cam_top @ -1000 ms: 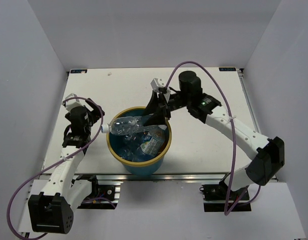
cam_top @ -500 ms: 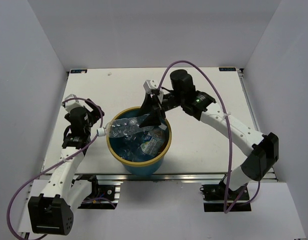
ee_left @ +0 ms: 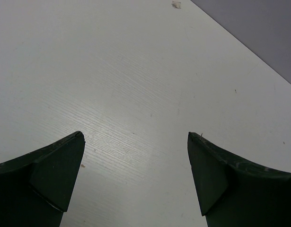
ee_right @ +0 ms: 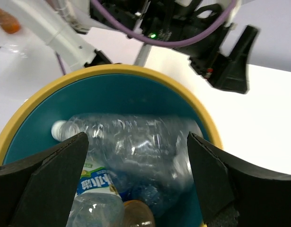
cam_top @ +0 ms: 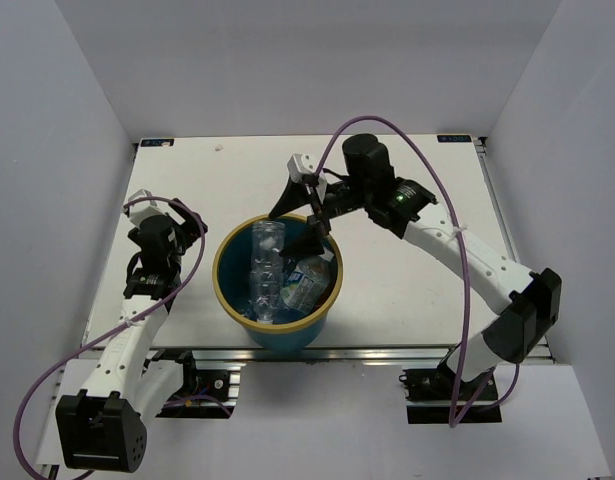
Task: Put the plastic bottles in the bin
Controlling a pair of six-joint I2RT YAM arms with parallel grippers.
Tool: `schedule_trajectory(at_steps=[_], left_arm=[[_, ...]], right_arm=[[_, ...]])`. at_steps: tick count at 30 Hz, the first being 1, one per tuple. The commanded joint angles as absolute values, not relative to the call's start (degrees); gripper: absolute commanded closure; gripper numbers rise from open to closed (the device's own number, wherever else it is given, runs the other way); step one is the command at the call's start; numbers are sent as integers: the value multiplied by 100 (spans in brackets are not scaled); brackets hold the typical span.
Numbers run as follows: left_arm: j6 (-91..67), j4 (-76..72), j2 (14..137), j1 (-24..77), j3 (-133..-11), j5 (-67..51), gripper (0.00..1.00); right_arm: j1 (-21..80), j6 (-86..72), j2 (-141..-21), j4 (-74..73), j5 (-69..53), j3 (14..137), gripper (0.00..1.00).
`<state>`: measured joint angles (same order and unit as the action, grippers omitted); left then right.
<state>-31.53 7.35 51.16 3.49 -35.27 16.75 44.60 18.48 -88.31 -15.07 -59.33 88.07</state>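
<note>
Unlabelled clear bottle [cam_top: 264, 272] lies in the bin [cam_top: 217, 280], long axis far-to-near (labelled bottles [cam_top: 305, 283] half hidden beneath). Right claw [ee_right: 136, 139] and left claw [ee_left: 135, 142] gape wide, empty.

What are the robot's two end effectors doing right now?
Left end effector: open, holding nothing.
Right end effector: open, empty, over the bin.

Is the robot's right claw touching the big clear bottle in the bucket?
Apart. In the top view the right gripper has its fingers spread wide open over the rim of the bucket, and the clear bottle lies down inside, away from both fingers.
</note>
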Motion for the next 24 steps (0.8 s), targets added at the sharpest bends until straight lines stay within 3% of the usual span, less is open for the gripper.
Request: schedule_trajectory(at_steps=[1, 4, 8, 12, 16, 22, 24], left_arm=[[-3155, 765, 5036, 325, -3524, 1766, 2], [-3164, 782, 5054, 325, -3524, 1810, 2], [-3146, 773, 5141, 325, -3559, 1907, 2], [-3146, 747, 5186, 325, -3568, 2065, 2], [-3112, 572, 5229, 325, -3489, 2162, 2], [-3120, 247, 5238, 325, -3305, 2320, 2], [-3111, 97, 5247, 325, -3234, 2312, 2]], right_arm=[[4386, 1645, -8386, -1117, -5338, 8973, 11], [4088, 1258, -8219, -959, -4792, 9035, 11], [2485, -363, -7972, 260, -4606, 8509, 11], [1321, -876, -7867, 211, -3589, 8000, 11], [363, -1912, -7700, 719, -2744, 6561, 10], [62, -3294, -7348, 545, -1078, 5495, 11], [70, -3603, -7138, 1140, -906, 4934, 11]])
